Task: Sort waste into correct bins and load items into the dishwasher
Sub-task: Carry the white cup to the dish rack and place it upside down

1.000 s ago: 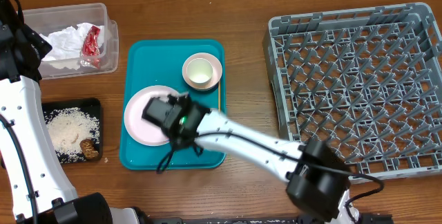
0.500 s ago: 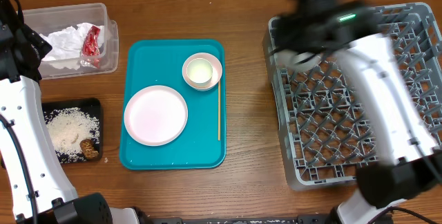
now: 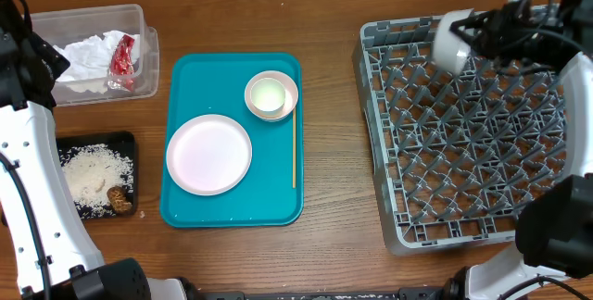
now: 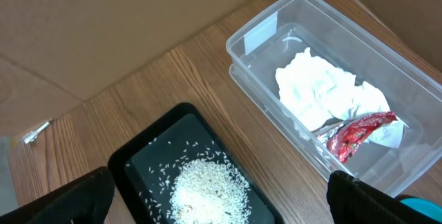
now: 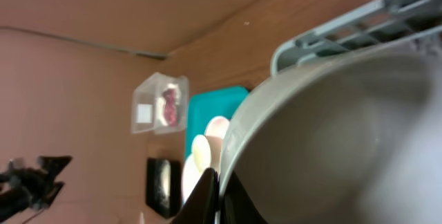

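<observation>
**A:** Take the teal serving tray (image 3: 232,209) as the mark. What is biggest around it?

**B:** The wooden desk (image 3: 329,78) under everything. Next is the grey dish rack (image 3: 482,143), standing off the tray's right side and apart from it.

**A:** And to its left?

**B:** The clear tub (image 3: 148,45) sits beyond the far left corner, and the black tray (image 3: 126,152) is beside the near left half. Neither touches the teal tray.

**A:** The dishes?

**B:** The pale pink plate (image 3: 208,154) lies flat on the teal tray's near left part. The light grey bowl (image 3: 449,43) is well off to the tray's right, tipped on its side over the rack corner closest to the tray's far end. The right claw (image 5: 217,193) is pinching its rim. I cannot tell whether the bowl touches the rack.

**A:** The other arm?

**B:** The left claw (image 4: 221,207) hangs left of the tray, above the tub and the black tray, with its fingers spread wide.

**A:** Smaller things?

**B:** The pink bowl (image 3: 291,85) sits at the teal tray's far right corner. The paper napkin (image 3: 85,57) is crumpled in the tub, up-left of the tray. The rice crumbs (image 3: 91,175) are heaped in the black tray. The white cup (image 3: 268,97) nests inside the pink bowl. The wooden stick (image 3: 294,147) lies along the tray's right edge. The red wrapper (image 3: 122,57) rests against the napkin on the side facing the tray. The brown lump (image 3: 118,198) is at the black tray's near corner, tray side.
</observation>
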{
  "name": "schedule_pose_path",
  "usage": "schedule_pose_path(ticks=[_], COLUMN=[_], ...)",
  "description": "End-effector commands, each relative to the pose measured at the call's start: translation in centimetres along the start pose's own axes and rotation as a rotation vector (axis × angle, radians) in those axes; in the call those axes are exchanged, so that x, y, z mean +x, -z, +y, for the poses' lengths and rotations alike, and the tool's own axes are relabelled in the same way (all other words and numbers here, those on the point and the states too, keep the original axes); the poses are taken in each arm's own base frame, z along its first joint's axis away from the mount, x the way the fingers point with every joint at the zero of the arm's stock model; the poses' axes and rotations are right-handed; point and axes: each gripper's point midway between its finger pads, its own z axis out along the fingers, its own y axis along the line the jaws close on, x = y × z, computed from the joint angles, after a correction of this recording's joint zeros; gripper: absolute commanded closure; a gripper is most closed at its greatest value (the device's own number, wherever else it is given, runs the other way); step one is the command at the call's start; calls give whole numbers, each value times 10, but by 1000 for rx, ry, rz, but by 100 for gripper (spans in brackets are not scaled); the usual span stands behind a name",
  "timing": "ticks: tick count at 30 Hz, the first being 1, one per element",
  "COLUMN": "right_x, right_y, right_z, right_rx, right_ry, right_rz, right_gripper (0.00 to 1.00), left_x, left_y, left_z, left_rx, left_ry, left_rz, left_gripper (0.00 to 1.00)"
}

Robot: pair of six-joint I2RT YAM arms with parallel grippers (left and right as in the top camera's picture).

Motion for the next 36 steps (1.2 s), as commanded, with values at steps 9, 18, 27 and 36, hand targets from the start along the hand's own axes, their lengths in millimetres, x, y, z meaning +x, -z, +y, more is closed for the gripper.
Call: schedule_pose_path(ticks=[9,18,27,36], right_x=[20,21,19,14], right_y=[-26,-24,-20,-18], right_z=[-40,-51,-69,-19], right_rx=[-8,15,108,-167], right_ry=[-138,-158,-182,-122], right_rz=[0,-10,-35,5], right_gripper=[96,96,96,96], left_x=[1,1,1,1], left_y=[-3,-3,-3,-3], left_z=[0,0,0,0], left_rx=[-2,-3,-2,-2], left_ry=[9,9,9,9], left_rz=[6,6,6,6], left_gripper=[0,0,0,0])
